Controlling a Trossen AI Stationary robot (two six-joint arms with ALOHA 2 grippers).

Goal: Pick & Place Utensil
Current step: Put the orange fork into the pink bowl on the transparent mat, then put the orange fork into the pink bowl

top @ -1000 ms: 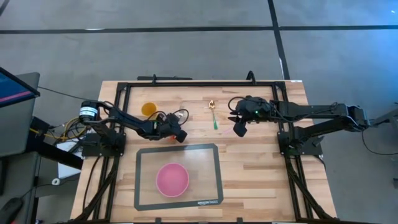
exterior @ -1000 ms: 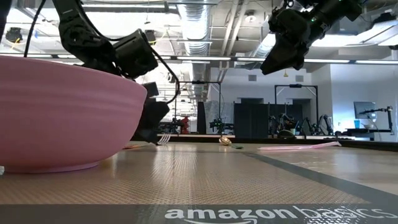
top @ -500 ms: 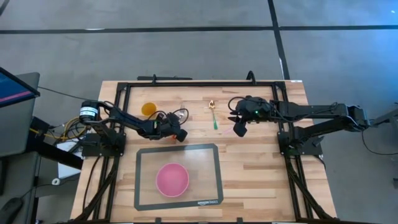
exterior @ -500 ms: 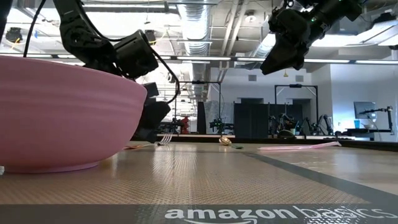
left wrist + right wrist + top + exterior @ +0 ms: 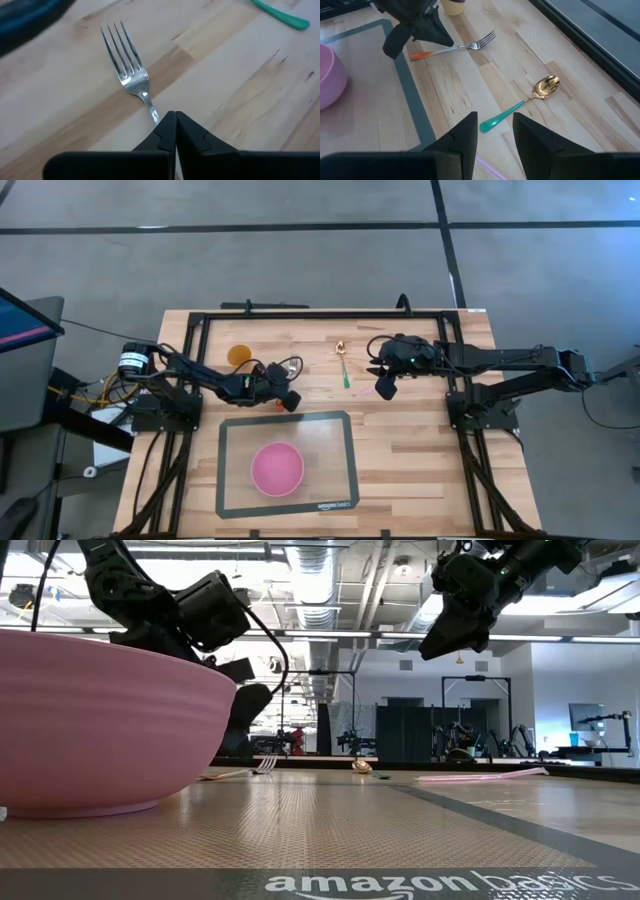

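Steel is what the fork [image 5: 125, 62] is made of at its tines and neck, with an orange handle tip visible in the right wrist view; it lies flat on the wooden table [image 5: 400, 440], just above the middle of the top edge of the dark mat [image 5: 345, 470] that holds a pink bowl [image 5: 276, 468]. The left gripper [image 5: 175, 131] has its fingers pressed together above the fork's thin neck, just behind the tines. By its look the fork is light, rigid and smooth, so it could pivot or slip in a narrow pinch there; a hold nearer the middle of the handle would likely balance better. The right gripper [image 5: 495, 125] hovers with fingers apart above a gold spoon with a teal handle [image 5: 520, 105], which lies on the table well right of the fork, holding nothing.
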